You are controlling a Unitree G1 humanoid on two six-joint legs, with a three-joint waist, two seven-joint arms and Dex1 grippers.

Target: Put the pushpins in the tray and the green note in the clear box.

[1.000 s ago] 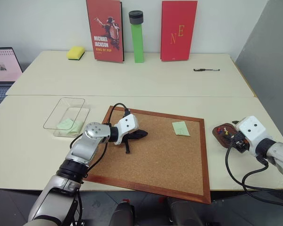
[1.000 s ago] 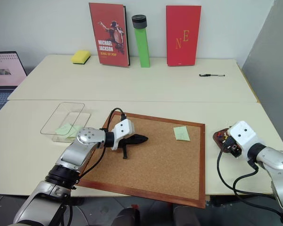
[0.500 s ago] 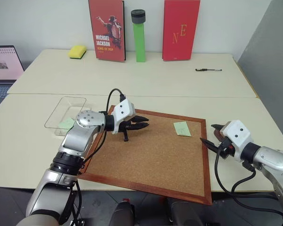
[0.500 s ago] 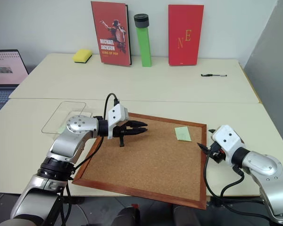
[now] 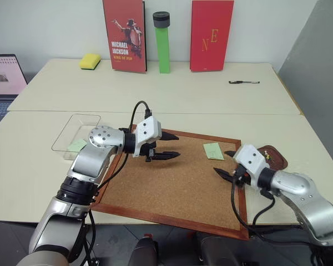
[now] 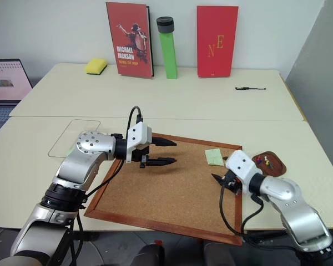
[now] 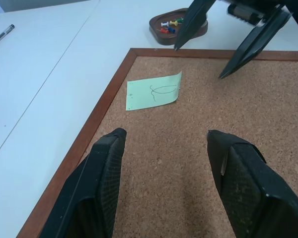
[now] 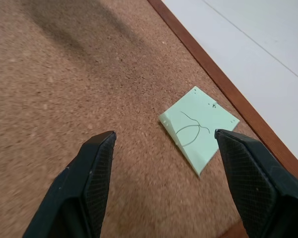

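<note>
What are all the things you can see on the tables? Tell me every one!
corkboard: one, brown with a wood frame, near table, middle.
green note: one, pale green, lying on the corkboard near its far right corner.
second green note: one, pale green, inside the clear box.
clear box: one, see-through, left of the corkboard.
tray: one, dark brown, right of the corkboard.
pushpins: several, red, blue, green and others, in the tray.
books: two, red, standing at the wall.
green tube: one, black cap, between the books.
sponge: one, yellow, far table.
pen: one, black, far table.
laptop: one, far left.
left gripper: jaws open, over the corkboard.
right gripper: jaws open, near the green note.
</note>
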